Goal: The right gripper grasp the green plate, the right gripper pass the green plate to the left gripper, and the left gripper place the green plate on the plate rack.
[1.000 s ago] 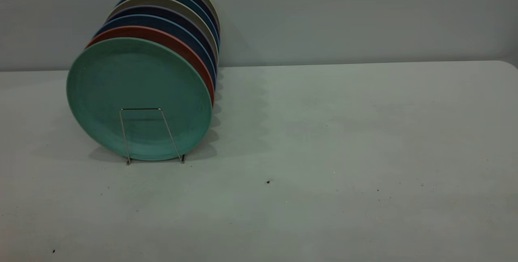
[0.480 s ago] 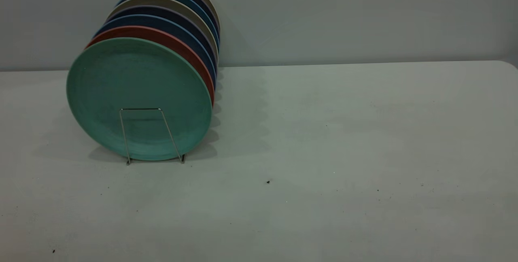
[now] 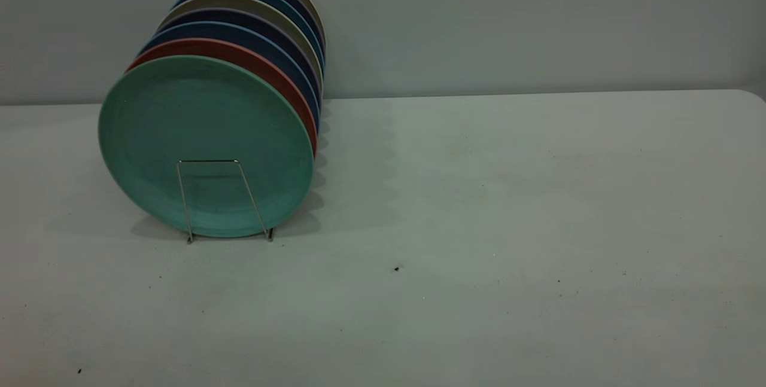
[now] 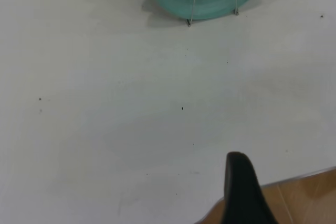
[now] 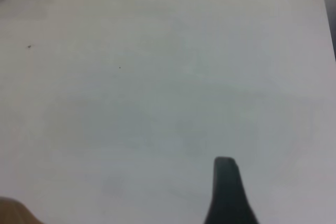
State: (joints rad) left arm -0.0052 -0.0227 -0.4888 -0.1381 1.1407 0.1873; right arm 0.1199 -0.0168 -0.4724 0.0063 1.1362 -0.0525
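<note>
Green plate (image 3: pixel 203 136) stands upright at front of plate rack (image 3: pixel 221 198), ahead of salmon and dark blue plates; looks rigid, smooth, likely slippery, best pinched at raised rim. Left gripper (image 4: pixel 242 192) and right gripper (image 5: pixel 227 192) hang over bare table (image 3: pixel 508 225), well apart from rack, empty; finger spread cannot be told

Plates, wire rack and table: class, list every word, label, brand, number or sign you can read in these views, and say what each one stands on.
None: no text shows on the green plate, the plates behind it, the plate rack, the table, or the one black finger visible in each wrist view.
</note>
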